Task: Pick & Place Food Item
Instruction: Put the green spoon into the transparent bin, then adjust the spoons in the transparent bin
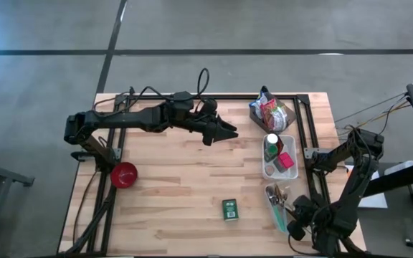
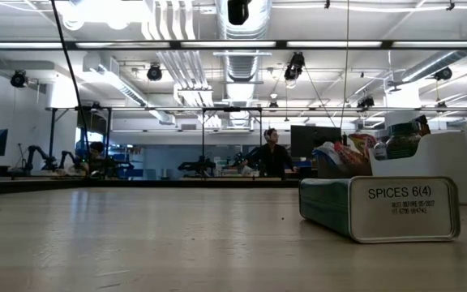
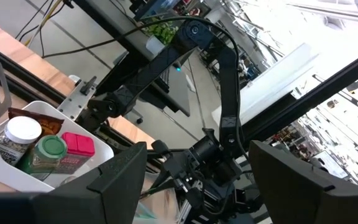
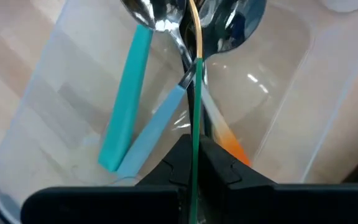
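Observation:
A green spice tin (image 1: pixel 229 209) lies flat on the wooden table near the front; the low view shows it close up (image 2: pixel 379 207). My left gripper (image 1: pixel 228 133) hangs open above mid-table, holding nothing; its fingers (image 3: pixel 120 183) frame my right arm. My right gripper (image 1: pixel 292 218) is at the near right, over a clear tub (image 1: pixel 277 204) of spoons, and is shut on a thin green utensil handle (image 4: pixel 195 106). My right gripper pinches the thin green handle (image 4: pixel 195 127) between its two fingers, which show shut around it. The fingers come steeply from above, over the tub's near end, and the handle runs on away from them toward the spoon bowls (image 4: pixel 160 15). Whether it is lifted clear does not show.
A white bin (image 1: pixel 267 170) with jars and a pink packet stands at the right, a snack bag (image 1: pixel 269 111) behind it. A red bowl (image 1: pixel 124 174) sits at the left. Teal (image 4: pixel 126 99), light blue and orange handled spoons lie in the tub.

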